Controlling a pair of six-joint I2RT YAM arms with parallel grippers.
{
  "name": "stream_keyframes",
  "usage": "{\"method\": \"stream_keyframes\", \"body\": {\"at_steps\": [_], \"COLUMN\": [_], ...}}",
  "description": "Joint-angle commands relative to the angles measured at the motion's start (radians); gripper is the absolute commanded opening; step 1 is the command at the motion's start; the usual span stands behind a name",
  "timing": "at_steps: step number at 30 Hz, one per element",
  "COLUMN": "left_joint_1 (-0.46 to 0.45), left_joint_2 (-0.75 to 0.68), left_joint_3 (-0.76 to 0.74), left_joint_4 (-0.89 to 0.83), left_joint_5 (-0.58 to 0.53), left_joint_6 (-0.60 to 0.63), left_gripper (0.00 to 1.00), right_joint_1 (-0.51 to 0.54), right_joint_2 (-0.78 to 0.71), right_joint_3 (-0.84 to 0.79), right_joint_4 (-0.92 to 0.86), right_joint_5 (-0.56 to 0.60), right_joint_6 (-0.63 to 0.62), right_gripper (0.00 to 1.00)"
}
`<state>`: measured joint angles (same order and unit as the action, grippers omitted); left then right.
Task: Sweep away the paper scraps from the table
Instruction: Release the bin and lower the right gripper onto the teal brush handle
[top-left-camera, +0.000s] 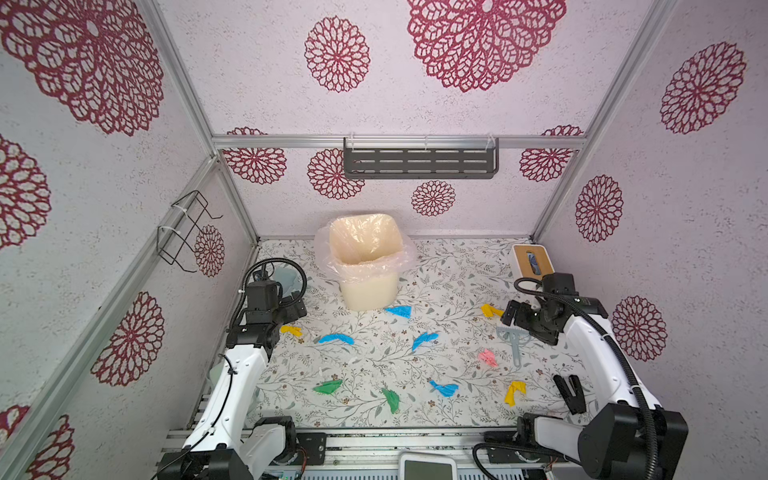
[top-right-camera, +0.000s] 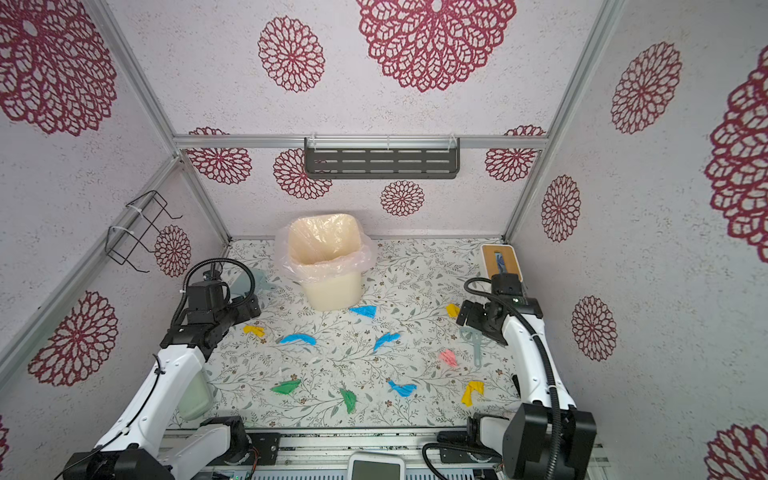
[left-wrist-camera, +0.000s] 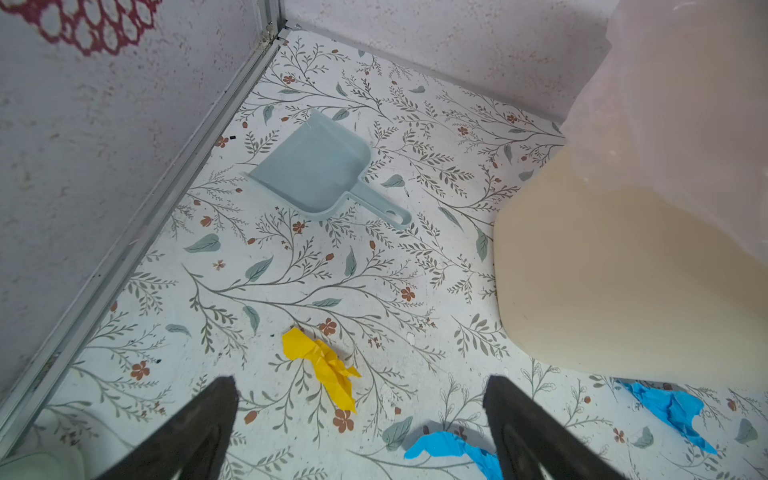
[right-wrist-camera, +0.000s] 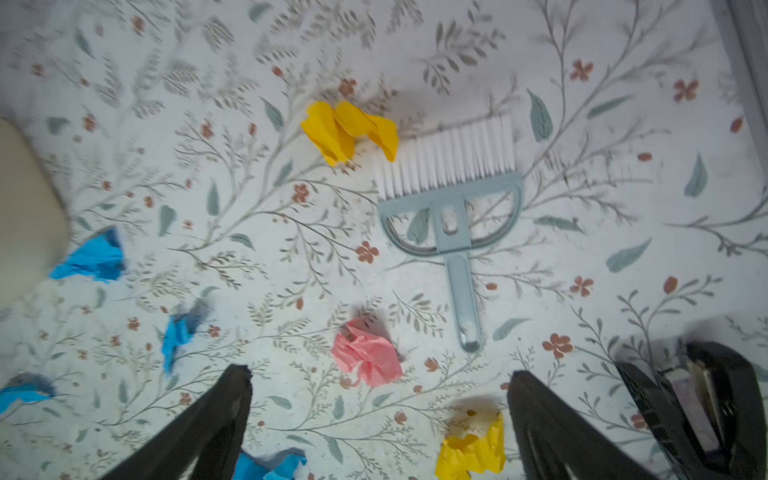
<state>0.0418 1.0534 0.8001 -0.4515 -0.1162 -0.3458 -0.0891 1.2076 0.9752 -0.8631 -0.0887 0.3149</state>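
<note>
Several paper scraps lie scattered over the leafy-print table (top-left-camera: 457, 282) in both top views: a yellow scrap (top-left-camera: 291, 330), a blue scrap (top-left-camera: 336, 338), a green scrap (top-left-camera: 328, 387), a pink scrap (top-left-camera: 487, 357). My left gripper (top-left-camera: 293, 309) hovers open and empty at the left, well above the table near a yellow scrap (left-wrist-camera: 320, 365); a blue scrap (left-wrist-camera: 453, 449) lies by one finger. My right gripper (top-left-camera: 513, 316) hangs open and empty at the right. In the right wrist view the pink scrap (right-wrist-camera: 365, 353) and a yellow scrap (right-wrist-camera: 473, 449) lie below its fingers (right-wrist-camera: 232, 399).
A pale blue dustpan (left-wrist-camera: 316, 166) lies near the back left corner. A matching brush (right-wrist-camera: 453, 195) lies flat beside the right gripper. A cream bin (top-left-camera: 365, 266) with a plastic liner stands at the back middle. A wooden-topped box (top-left-camera: 530, 259) and a black clip-like object (top-left-camera: 569, 392) sit at the right.
</note>
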Motion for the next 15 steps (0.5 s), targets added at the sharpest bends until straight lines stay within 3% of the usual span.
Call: {"method": "stream_keyframes", "body": {"at_steps": [1,10,15], "left_joint_1": [-0.006,-0.006,-0.006], "left_joint_2": [-0.022,-0.018,-0.016], "left_joint_3": [-0.019,-0.047,-0.047], "left_joint_4": [-0.009,0.007,0.005], "left_joint_5": [0.009,0.009,0.011], "left_joint_6": [-0.004,-0.005,-0.007], "left_gripper": [0.97,0.97,0.97], "right_joint_1": [-0.004,-0.034,-0.075], "right_joint_2": [-0.016,0.034,0.073], "right_joint_3": [-0.084,-0.185,-0.222], "right_joint_4": [0.031,0.158,0.217], "right_joint_5": [0.076,0.136,0.098], "right_joint_6": [0.038,0.061,0.052], "right_gripper": [0.99,0.81,0.73]}}
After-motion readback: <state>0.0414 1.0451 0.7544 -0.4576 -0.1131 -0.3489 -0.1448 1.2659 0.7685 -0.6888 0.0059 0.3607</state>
